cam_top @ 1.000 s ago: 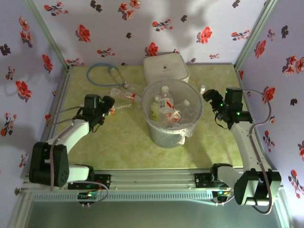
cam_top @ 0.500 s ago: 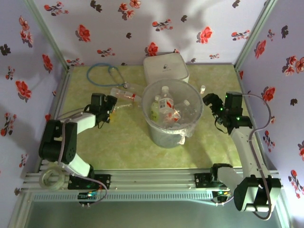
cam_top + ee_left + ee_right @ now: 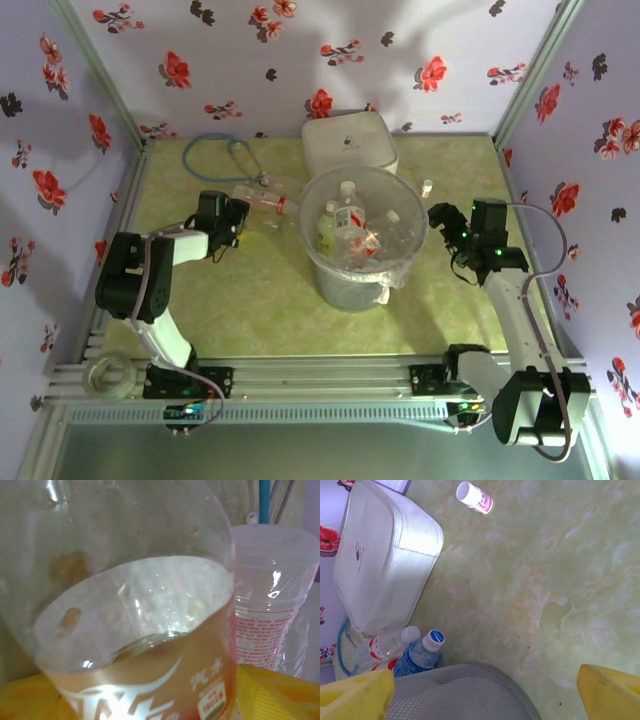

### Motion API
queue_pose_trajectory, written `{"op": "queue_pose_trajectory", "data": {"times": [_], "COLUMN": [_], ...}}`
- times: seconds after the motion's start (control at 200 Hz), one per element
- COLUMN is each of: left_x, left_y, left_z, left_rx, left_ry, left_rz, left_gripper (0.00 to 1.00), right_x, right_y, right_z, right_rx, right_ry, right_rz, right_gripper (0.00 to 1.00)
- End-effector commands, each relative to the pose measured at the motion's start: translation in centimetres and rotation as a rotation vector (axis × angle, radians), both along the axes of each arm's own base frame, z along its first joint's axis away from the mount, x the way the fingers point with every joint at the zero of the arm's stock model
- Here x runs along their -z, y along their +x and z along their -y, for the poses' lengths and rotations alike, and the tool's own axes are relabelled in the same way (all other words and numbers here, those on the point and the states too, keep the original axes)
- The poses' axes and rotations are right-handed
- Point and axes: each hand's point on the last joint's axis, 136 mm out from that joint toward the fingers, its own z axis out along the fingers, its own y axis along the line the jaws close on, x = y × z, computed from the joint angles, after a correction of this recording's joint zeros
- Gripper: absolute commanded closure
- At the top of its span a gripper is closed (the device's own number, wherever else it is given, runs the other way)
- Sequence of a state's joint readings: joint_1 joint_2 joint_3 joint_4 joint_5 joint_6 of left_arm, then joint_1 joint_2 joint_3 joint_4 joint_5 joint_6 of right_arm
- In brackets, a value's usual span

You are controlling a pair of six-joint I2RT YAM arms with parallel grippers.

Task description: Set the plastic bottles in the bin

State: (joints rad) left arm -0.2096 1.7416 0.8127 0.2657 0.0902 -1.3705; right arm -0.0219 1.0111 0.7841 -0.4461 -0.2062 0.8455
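Observation:
Several plastic bottles [image 3: 348,226] lie inside the bin [image 3: 318,262], a round grey bucket with a clear liner. Another clear bottle [image 3: 262,200] with a red cap lies on the table left of the bin. My left gripper [image 3: 231,216] is at its near end. In the left wrist view an orange-labelled bottle [image 3: 150,630] sits between the yellow fingers [image 3: 280,692] of my left gripper [image 3: 150,702]; contact is unclear. A red-and-white bottle [image 3: 270,615] stands behind it. My right gripper [image 3: 446,218] is open beside the bin's right rim. A blue-labelled bottle [image 3: 417,656] stands by the bin wall [image 3: 465,690].
A white rounded-square box [image 3: 348,142] sits behind the bin, also seen in the right wrist view [image 3: 385,555]. A blue tube loop [image 3: 218,155] lies at the back left. A tiny white-capped piece [image 3: 475,497] rests right of the box. Flowered walls enclose the table.
My left arm has reached further toward the bottle on the table and its jaws have narrowed around it. The right gripper has drifted slightly toward the near side, still open.

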Motion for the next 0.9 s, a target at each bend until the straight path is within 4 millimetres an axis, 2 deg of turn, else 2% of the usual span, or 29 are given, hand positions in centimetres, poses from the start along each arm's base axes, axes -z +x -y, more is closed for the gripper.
{"op": "queue_pose_trajectory", "data": {"times": [0.0, 0.305, 0.395, 0.495, 0.56, 0.7, 0.895], "left_x": [-0.3, -2.0, -3.3, -5.5, -8.1, -15.4, -25.6], "left_y": [0.1, -0.5, -0.9, -1.2, -1.4, -2.1, -4.9], "left_z": [0.0, -1.9, -2.5, -2.9, -3.1, -3.3, -3.1], "left_rx": [0.007, -0.018, -0.015, 0.012, 0.05, 0.168, 0.299], "left_ry": [0.023, 0.058, 0.075, 0.114, 0.159, 0.305, 0.45], "left_rz": [0.009, 0.042, 0.067, 0.105, 0.15, 0.268, 0.448], "left_gripper": [0.31, 0.43, 0.43, 0.43, 0.44, 0.44, 0.45], "right_x": [-0.3, -1.8, -2.7, -4.3, -5.4, -8.3, -13.0], "right_y": [0.4, -0.2, -0.4, -0.6, -0.5, 0.2, 1.3], "right_z": [0.3, 0.6, 0.7, 0.9, 1.0, -0.1, -2.5], "right_rx": [-0.002, -0.002, 0.0, 0.003, 0.0, -0.057, -0.174], "right_ry": [-0.022, -0.043, -0.053, -0.071, -0.078, -0.052, 0.026], "right_rz": [0.008, 0.027, 0.042, 0.067, 0.087, 0.172, 0.32], "right_gripper": [0.05, 0.05, 0.05, 0.05, 0.05, 0.05, 0.08]}}
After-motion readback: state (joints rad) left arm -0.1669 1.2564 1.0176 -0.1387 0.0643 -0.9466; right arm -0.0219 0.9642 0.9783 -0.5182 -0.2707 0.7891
